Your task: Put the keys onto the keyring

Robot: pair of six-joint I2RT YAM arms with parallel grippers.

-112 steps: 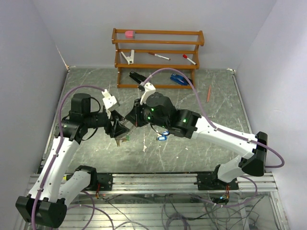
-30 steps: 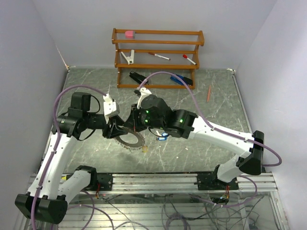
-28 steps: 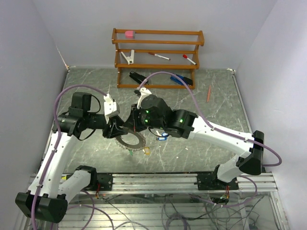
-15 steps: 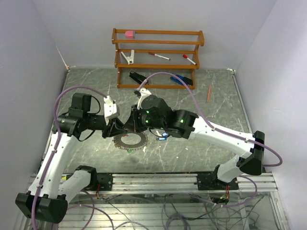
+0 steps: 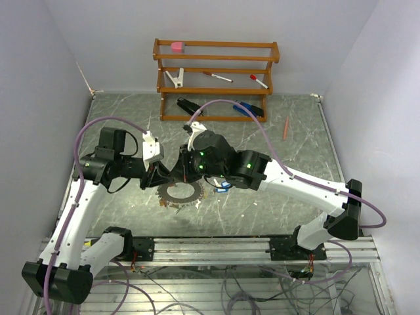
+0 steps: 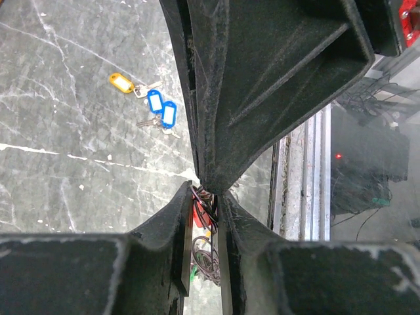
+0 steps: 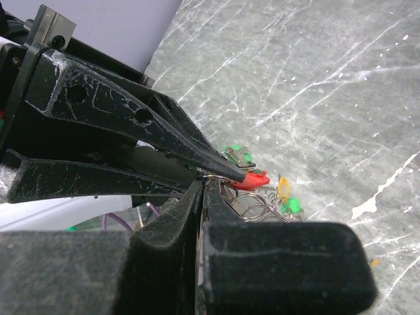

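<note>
The keyring [image 5: 180,194], a grey ring with a toothed rim, hangs low over the table under both grippers. My left gripper [image 5: 159,178] comes in from the left. In its wrist view the jaws [image 6: 205,197] stand a narrow slit apart, closed on the keyring's wire loops [image 6: 209,252], with a red tag [image 6: 199,211] between them. My right gripper [image 5: 177,174] meets it tip to tip and is shut [image 7: 203,185] on a thin wire of the same ring. Red [image 7: 252,180], green [image 7: 293,207] and yellow [image 7: 283,187] tagged keys hang there. Blue-tagged keys [image 6: 162,108] and a yellow-tagged key [image 6: 121,83] lie loose on the table.
A wooden rack [image 5: 215,72] at the back holds pens, a clip and a pink eraser. Beneath it sit a black stapler [image 5: 190,105] and a blue stapler [image 5: 248,108]. An orange pencil [image 5: 286,128] lies at the right. Metal rails [image 5: 216,246] run along the near edge.
The left jaws have closed in from wider apart onto the ring's wires. The keyring has swung from tilted to lying flatter below the grippers. The right gripper stayed shut.
</note>
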